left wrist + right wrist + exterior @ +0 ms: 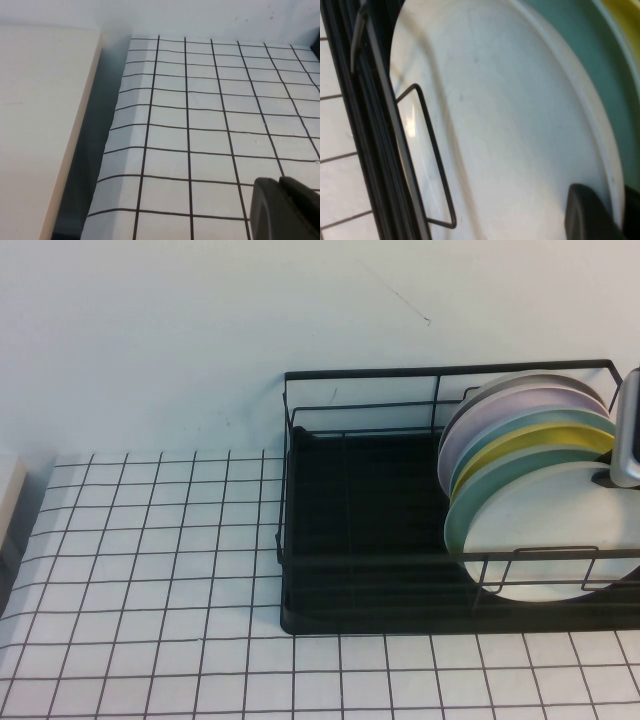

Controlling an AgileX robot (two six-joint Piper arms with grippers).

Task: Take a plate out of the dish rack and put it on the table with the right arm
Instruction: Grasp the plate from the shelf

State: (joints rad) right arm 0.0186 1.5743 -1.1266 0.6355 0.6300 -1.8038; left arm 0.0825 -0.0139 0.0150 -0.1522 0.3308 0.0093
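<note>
The off-white plate [545, 530] stands on edge at the front of the stack in the black dish rack [360, 540], at the rack's right end. My right gripper [612, 478] reaches down at the plate's upper right rim. In the right wrist view the plate [510, 125] fills the picture, and the gripper [616, 200] has one finger on its face and the other behind its rim, shut on it. A mint-green plate [470, 495] and a yellow plate [520, 440] stand behind it. My left gripper [278, 183] is shut and empty above the gridded table [200, 130].
More plates, pale lilac [490, 415] and grey, stand at the back of the stack. The rack's front wire rail [560, 555] crosses the off-white plate's lower part. The gridded table [150, 570] lies left of and in front of the rack. A beige block [40, 125] borders the table's left edge.
</note>
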